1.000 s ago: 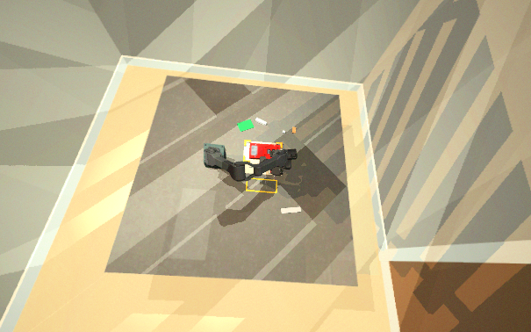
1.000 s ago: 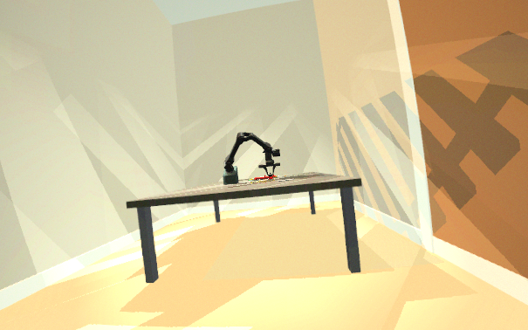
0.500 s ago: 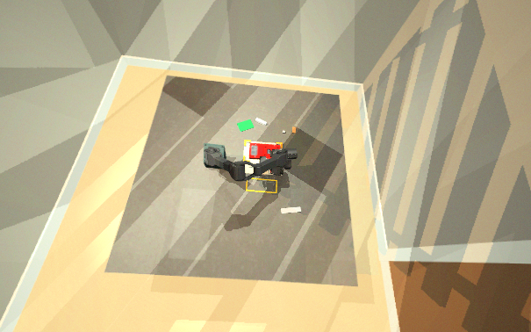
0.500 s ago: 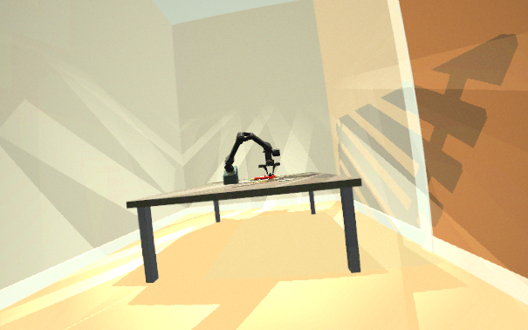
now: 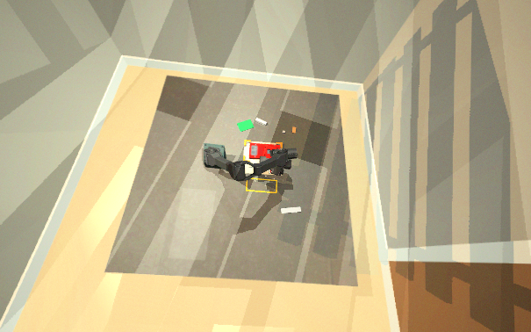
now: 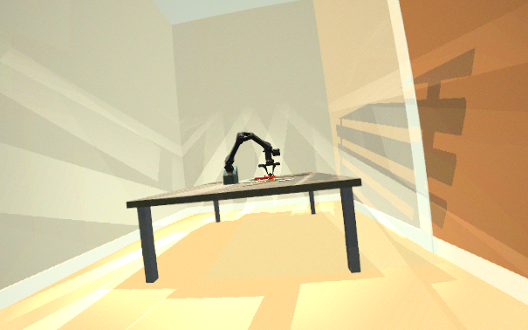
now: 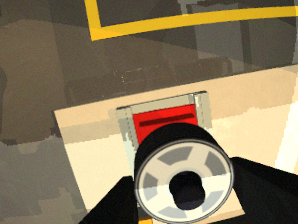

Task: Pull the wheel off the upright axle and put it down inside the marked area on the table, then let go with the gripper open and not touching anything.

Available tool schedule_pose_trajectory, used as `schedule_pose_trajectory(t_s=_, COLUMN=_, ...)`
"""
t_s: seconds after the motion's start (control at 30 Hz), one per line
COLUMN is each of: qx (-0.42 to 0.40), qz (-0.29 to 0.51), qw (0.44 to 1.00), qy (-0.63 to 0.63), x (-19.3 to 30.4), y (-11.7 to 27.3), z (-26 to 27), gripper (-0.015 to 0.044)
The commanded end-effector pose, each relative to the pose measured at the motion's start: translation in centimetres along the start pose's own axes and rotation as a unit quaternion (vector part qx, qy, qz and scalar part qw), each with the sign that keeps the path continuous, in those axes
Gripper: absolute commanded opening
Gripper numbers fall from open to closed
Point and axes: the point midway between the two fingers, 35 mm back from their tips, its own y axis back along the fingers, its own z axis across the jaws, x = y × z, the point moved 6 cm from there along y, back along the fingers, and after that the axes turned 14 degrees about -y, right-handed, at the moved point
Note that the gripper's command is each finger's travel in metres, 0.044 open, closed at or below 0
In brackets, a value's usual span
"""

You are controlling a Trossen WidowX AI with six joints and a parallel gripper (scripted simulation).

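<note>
The wheel (image 7: pixel 162 172), with a black tyre and a pale spoked face, is at the bottom of the wrist view. My gripper (image 7: pixel 181 176) (image 5: pixel 278 170) (image 6: pixel 270 175) is shut on it, one black finger on each side. The dark upright axle (image 7: pixel 190 198) shows in the hub hole; how far down it the wheel sits cannot be told. The marked area is a yellow outline (image 5: pixel 261 191) (image 7: pixel 200 18) on the table, beside the pale board. In the top view the arm hides the wheel.
A red part (image 5: pixel 254 150) lies on the pale board (image 7: pixel 72 125), with a grey bracket (image 7: pixel 202 109) close to the wheel. A green plate (image 5: pixel 245 126), a white bar (image 5: pixel 261 121) and a small orange piece (image 5: pixel 294 130) lie beyond. Another white bar (image 5: pixel 290 210) lies past the marked area.
</note>
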Motion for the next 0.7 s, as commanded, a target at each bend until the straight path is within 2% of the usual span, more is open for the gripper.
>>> schedule_pose_trajectory(t_s=0.0, qx=-0.002, qz=0.001, qw=1.000, qy=0.000, x=0.08, y=0.37, z=0.03, gripper=0.0000)
schedule_pose_trajectory(t_s=0.67, qx=-0.002, qz=0.001, qw=1.000, qy=0.000, x=0.10, y=1.03, z=0.04, gripper=0.0000)
